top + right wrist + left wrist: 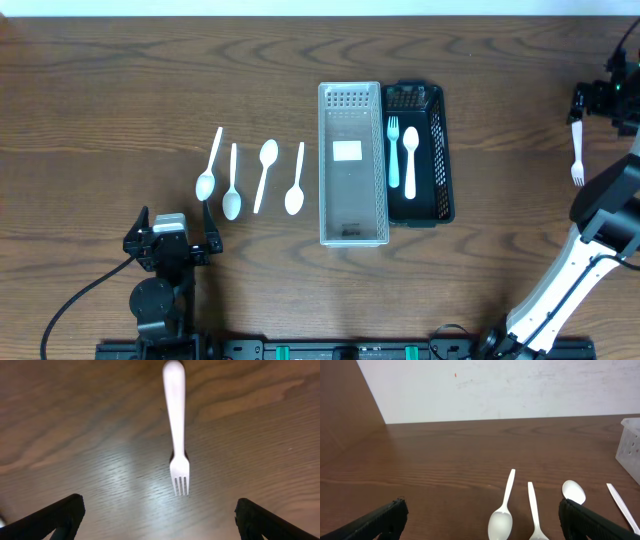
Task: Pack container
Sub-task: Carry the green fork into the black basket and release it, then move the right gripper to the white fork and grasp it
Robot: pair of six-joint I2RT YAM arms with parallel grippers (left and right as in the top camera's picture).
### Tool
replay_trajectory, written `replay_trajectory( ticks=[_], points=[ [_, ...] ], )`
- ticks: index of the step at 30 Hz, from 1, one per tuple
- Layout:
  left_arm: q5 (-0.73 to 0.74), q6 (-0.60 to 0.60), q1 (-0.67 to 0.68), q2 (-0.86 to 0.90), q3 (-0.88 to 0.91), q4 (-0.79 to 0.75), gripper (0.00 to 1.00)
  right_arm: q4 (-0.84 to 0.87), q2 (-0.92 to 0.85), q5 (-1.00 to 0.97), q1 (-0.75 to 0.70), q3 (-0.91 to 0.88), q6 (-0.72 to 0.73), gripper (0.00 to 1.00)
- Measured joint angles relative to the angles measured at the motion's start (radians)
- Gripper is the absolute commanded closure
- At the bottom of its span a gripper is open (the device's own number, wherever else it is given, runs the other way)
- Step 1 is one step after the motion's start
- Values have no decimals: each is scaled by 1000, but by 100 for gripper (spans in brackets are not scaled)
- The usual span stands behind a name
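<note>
Nearest, the left gripper (172, 228) sits low and left of the bin (323, 170), fingers (380, 520) spread wide with nothing between them. Four spoons (267, 152) lie in a row just left of the bin (three bowls toward that gripper, one turned away). Touching the bin's right wall is the tray (446, 150), with a packed fork (393, 150) and a packed spoon (410, 160) side by side inside. Far right of the bin, well past the tray, the right gripper (160, 510) gapes as well. A loose fork (177, 435) lies on the table (100, 100) just before it, touching neither finger.
</note>
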State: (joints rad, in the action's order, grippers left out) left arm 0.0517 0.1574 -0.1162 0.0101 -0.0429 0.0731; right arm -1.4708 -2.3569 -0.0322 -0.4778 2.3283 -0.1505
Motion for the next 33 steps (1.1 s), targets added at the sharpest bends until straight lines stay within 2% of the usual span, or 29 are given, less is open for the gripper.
replay_trajectory(
  ticks=[6,14,33],
  points=[
    [0,0,0,0,0,0,2,131,0,0,-16,-156,-6,1],
    [0,0,0,0,0,0,2,247,-1,-3,-21,-267,-32,1],
    [0,0,0,0,0,0,2,282,-5,69,-81,-310,-101,1]
  ],
)
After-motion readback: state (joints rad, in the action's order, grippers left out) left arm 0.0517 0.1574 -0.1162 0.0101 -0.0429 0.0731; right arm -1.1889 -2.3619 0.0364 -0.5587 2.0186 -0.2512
